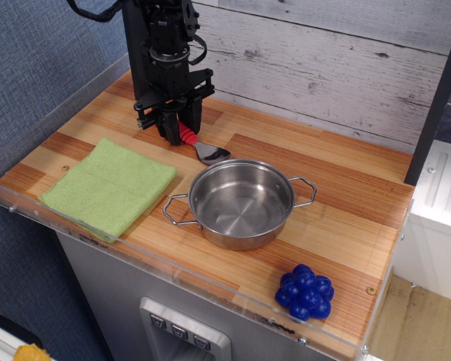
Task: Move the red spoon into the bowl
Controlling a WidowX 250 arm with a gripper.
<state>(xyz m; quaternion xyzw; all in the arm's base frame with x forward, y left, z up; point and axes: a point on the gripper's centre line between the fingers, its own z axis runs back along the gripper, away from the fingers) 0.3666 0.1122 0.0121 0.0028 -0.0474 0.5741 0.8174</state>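
My fingers (182, 125) closed on red spoon (198, 144) handle, just behind bowl's (241, 202) far-left rim. Spoon's long axis runs from my grip toward bowl, metal end nearest rim, low over worktop (346, 188). Bowl lies front-right of grip.

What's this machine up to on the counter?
A black robot arm has its gripper closed on the red handle of the red spoon, at the back of the wooden counter. The steel bowl in front of it is empty. A green cloth and a blue toy lie untouched.
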